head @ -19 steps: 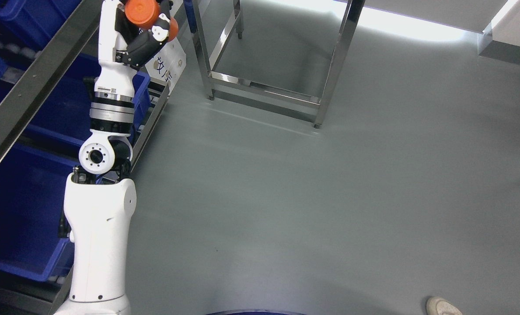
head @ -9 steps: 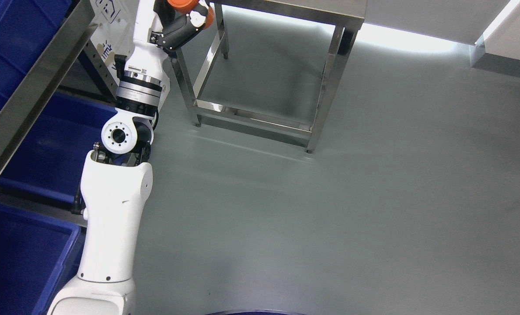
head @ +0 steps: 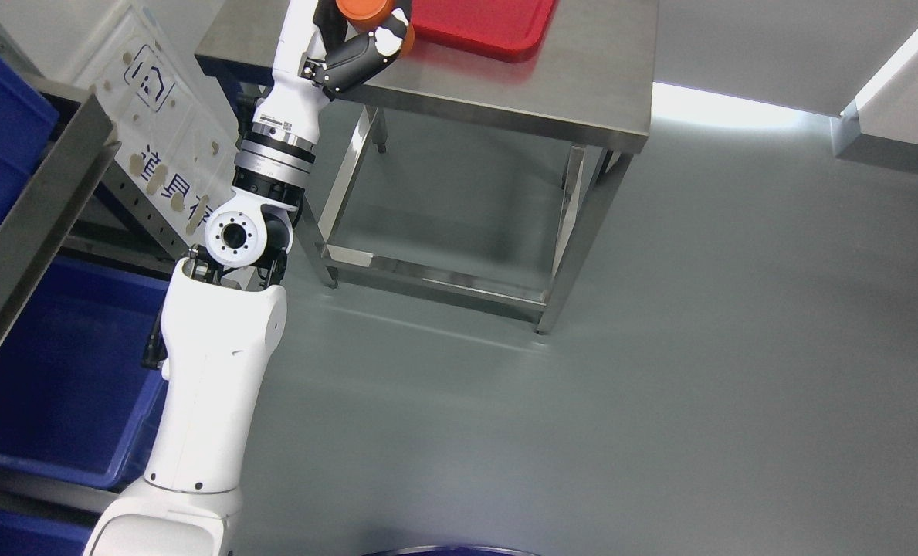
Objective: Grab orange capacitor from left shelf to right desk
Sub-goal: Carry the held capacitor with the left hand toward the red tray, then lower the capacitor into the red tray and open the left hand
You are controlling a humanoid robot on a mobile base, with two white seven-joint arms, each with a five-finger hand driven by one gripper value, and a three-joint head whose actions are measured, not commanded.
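My left hand (head: 358, 35) reaches up at the top of the head view, its fingers curled around an orange capacitor (head: 366, 10). The capacitor's top is cut off by the picture's upper edge. The hand hovers over the near left part of a steel desk (head: 582, 85). A red tray (head: 486, 25) lies on the desk just right of the hand. The shelf (head: 30, 208) with blue bins (head: 57, 371) stands at the far left, well behind the arm. My right arm does not show.
A white sign panel (head: 165, 154) with dark characters leans between the shelf and the desk. The desk's steel legs and lower rails (head: 435, 278) stand on a grey floor (head: 659, 371). A dark rounded edge (head: 451, 550) shows at the bottom middle.
The whole picture has shifted, so the camera turned toward the desk; the desk top and red tray came into view. My left hand, still holding the capacitor, now hangs over the desk.
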